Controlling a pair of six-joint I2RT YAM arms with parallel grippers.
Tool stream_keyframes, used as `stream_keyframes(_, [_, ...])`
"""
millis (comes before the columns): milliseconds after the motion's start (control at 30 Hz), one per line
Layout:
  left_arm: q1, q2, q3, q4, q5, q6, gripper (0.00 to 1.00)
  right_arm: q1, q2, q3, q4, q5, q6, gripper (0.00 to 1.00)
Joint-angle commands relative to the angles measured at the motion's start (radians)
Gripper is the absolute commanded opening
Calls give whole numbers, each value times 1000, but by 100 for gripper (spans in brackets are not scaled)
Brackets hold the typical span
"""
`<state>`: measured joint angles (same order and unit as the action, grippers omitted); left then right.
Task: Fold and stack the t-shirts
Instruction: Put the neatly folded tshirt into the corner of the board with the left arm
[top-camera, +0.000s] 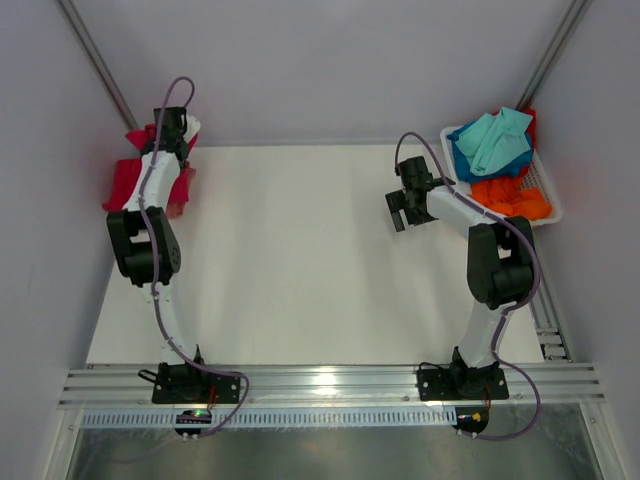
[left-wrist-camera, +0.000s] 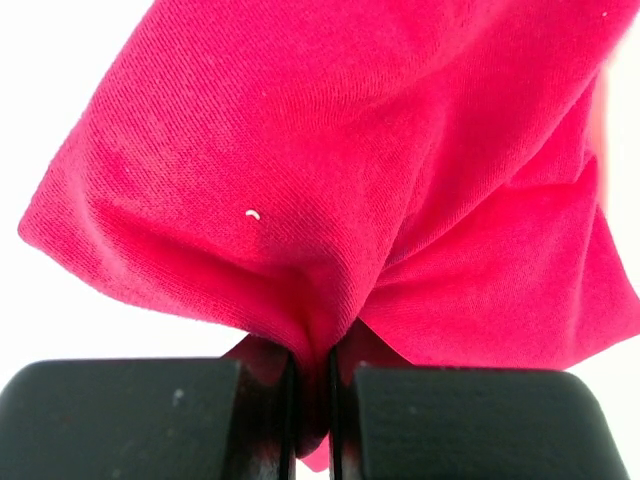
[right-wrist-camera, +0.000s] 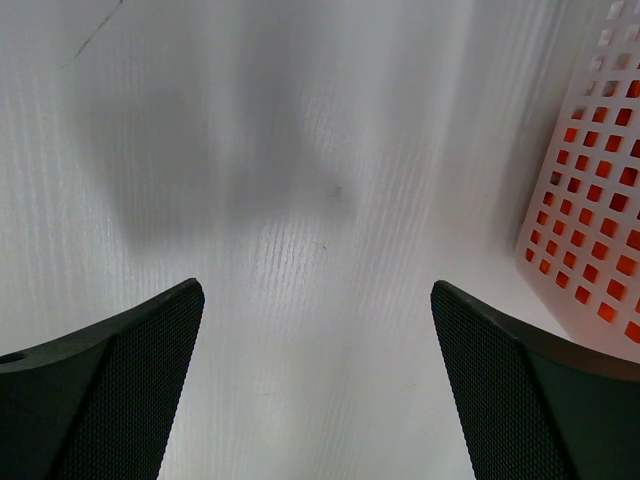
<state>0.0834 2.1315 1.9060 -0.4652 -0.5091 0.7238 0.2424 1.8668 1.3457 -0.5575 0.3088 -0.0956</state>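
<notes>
A crimson t-shirt fills the left wrist view, and my left gripper is shut on a bunched fold of it. From above, that gripper reaches over a pile of red t-shirts at the table's far left edge, with a salmon pink piece beside the arm. My right gripper hangs open over bare table, left of the basket. In its own view the right gripper holds nothing between its wide-spread fingers.
A white plastic basket stands at the far right and holds a teal t-shirt, a blue one and an orange one. Its perforated wall shows at the right of the right wrist view. Walls close in the table's back and sides.
</notes>
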Motion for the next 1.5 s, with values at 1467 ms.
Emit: stream_keyframes(1467, [110,-102,228,-99,127,-58,0,3,3,13,-4,9,13,99])
